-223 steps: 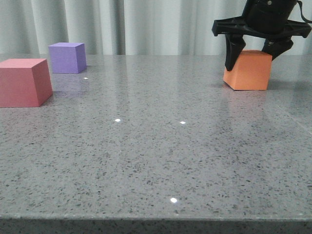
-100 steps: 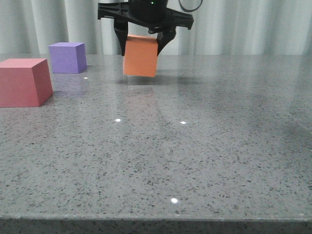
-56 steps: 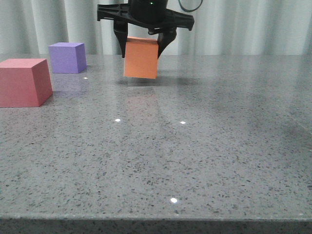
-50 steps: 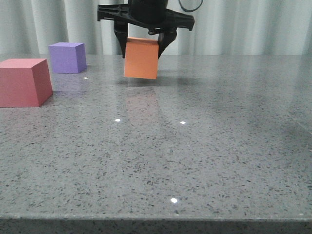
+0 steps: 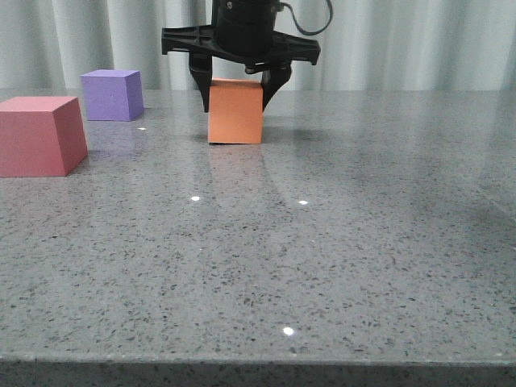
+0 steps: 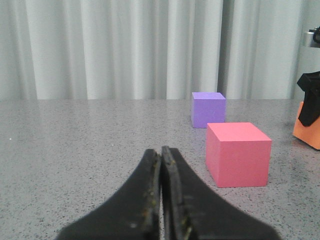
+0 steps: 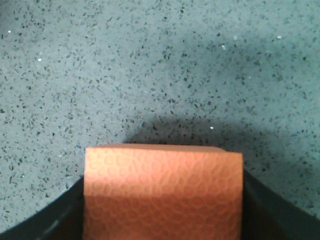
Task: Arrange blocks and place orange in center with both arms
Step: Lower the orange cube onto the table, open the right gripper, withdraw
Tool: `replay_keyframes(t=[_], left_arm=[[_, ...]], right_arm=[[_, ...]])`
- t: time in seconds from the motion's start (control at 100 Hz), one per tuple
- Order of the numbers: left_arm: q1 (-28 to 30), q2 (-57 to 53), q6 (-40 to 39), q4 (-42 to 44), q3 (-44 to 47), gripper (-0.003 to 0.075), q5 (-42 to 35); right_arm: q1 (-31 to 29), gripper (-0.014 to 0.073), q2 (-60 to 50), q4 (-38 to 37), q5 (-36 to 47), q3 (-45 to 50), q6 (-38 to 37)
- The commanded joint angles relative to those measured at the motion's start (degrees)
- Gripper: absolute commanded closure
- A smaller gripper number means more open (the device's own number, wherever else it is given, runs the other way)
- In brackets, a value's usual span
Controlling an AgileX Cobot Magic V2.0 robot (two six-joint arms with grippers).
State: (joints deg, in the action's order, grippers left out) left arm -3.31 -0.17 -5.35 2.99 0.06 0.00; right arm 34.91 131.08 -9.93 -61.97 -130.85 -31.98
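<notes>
Speckled grey table (image 5: 339,242), pale curtain (image 5: 403,44) behind.

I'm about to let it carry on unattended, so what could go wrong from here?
The right gripper brackets the orange cube, which sits on the table; a skewed release or lift could drag or tip it. The red-pink cube and purple cube sit far left, so the shut left gripper must open first.
</notes>
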Motion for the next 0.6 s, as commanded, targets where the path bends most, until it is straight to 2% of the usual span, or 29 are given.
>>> replay_keyframes(t=[0.0,0.3,0.59], left_arm=[[0.2,-2.1,-0.2,0.0,2.6,0.0741,-4.7],[0.2,-2.1,-0.2,0.0,2.6,0.0741,-4.7],[0.2,-2.1,-0.2,0.0,2.6,0.0741,-4.7]], right_arm=[[0.2,0.0183,-3.8,-1.3,1.3,-1.8,0.0],[0.8,-0.0038,-3.9,-1.3,2.0,-1.8,0.0],[0.8,-0.0047,-4.4,-1.3,0.9,-1.8,0.0]])
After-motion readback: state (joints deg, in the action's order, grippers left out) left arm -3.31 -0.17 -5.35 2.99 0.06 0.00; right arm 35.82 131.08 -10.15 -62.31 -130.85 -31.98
